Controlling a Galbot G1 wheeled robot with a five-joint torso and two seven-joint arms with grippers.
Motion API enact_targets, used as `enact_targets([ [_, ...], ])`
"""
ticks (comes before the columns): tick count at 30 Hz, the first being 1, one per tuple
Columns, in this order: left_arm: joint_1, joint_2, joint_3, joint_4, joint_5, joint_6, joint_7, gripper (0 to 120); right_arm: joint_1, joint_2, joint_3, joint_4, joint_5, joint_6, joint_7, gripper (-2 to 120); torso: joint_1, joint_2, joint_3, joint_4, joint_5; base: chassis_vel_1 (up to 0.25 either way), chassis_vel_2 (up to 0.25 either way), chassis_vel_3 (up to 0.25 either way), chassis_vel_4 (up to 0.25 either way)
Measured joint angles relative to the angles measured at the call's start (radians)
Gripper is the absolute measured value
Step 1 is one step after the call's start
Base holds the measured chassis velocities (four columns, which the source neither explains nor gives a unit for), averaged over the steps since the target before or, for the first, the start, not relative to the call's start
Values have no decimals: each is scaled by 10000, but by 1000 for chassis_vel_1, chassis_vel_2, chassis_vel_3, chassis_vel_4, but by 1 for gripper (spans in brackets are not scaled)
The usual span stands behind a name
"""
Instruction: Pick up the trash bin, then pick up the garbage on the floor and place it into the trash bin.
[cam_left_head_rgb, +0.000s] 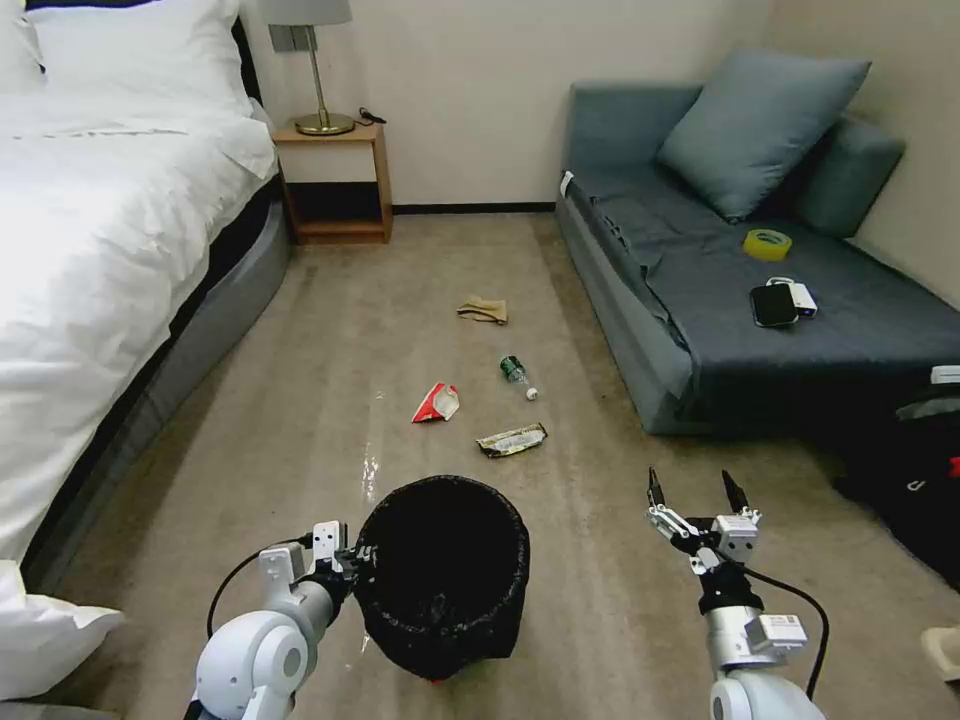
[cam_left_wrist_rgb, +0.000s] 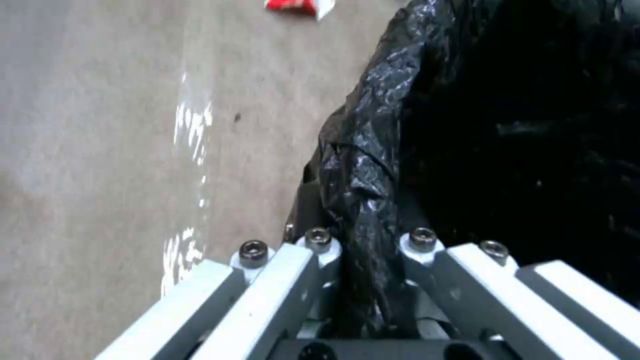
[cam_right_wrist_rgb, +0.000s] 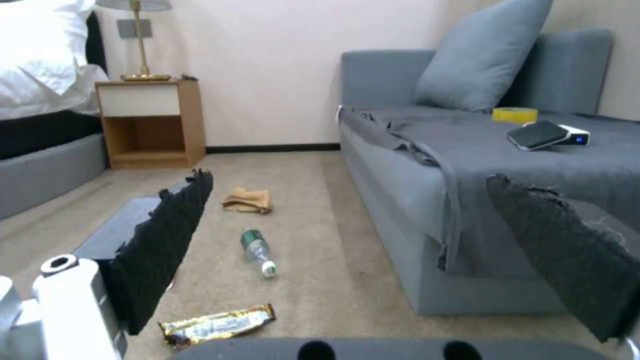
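While our left gripper (cam_left_wrist_rgb: 363, 260) clamps the bin (cam_left_head_rgb: 440, 575) rim near our base, our right gripper (cam_left_head_rgb: 697, 492) hangs spread, empty; all four garbage (cam_left_head_rgb: 512, 440) pieces lie ahead on the floor.

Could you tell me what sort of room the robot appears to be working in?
Most likely a hotel room or bedroom: a bed with white linen, a wooden nightstand with a brass lamp, and a grey sofa across a carpeted floor.

Floor (cam_left_head_rgb: 300, 420) carries four litter pieces (cam_left_head_rgb: 436, 403); bin (cam_left_head_rgb: 440, 570) perhaps lifted.
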Motion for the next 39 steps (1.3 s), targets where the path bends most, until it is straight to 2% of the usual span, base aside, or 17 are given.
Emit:
enact_targets([
  [5, 12, 2, -28, -60, -1, -48, 38, 4, 2, 13, -4, -6, -3, 6, 2, 100, 0, -1, 0, -1, 0, 0, 0, 0, 0],
  [10, 67, 0, -231, -401, 36, -393, 374, 4, 35, 27, -28, -55, -9, 11, 19, 100, 0, 0, 0, 0, 4, 0, 0, 0, 0],
  [14, 51, 142, -597, -461, 518, -1194, 1095, 4, 101, -4, -54, -93, -12, 15, 34, 100, 0, 0, 0, 1, 5, 0, 0, 0, 0],
  [17, 35, 228, -767, -465, 721, -1481, 1270, 4, 70, 31, -28, -74, -21, 28, 24, 100, 0, 0, 0, 1, 5, 0, 0, 0, 0],
  [24, 126, 249, -976, -637, 941, -1641, 1280, 4, -6, 188, 11, -23, -620, 209, -118, 100, 0, -1, 0, 0, 5, 0, 0, 0, 0],
  [27, 313, 32, -1263, -825, 936, -1757, 1256, 4, 14, 207, -43, 5, -929, 430, -283, 100, 0, 0, 0, 1, 5, 0, 0, 0, 0],
  [30, 329, -6, -1398, -936, 880, -1768, 1234, 4, 8, 135, -33, 77, -939, 418, -338, 100, 0, 0, 0, 2, 5, 0, 0, 0, 0],
  [39, 328, -120, -1383, -1316, 692, -1637, 1174, 4, -49, 57, 1, 116, -916, 349, -438, 100, 0, 0, 0, 1, 5, 0, 0, 0, 0],
])
